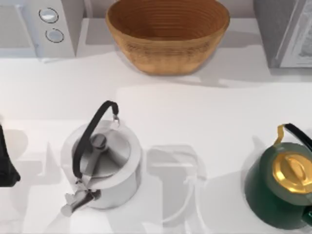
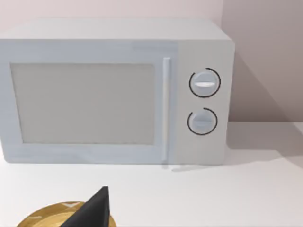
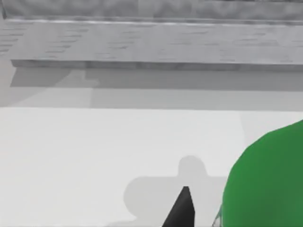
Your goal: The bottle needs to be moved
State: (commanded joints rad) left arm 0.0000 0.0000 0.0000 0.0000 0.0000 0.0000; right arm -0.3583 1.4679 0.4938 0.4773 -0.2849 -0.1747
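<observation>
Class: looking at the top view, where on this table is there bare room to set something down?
Bare white table runs between the basket and the two kettles. A second gap lies between the silver kettle and the green kettle. The back edge is crowded by microwave and basket.

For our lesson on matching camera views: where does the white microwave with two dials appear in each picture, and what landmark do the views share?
Top view: the microwave is at the picture's top left corner, left of the basket.
Left wrist view: the microwave stands front-on in the middle, door and both dials facing the camera.
Right wrist view: this camera faces a grey block instead.
Shared landmark: the white table.
</observation>
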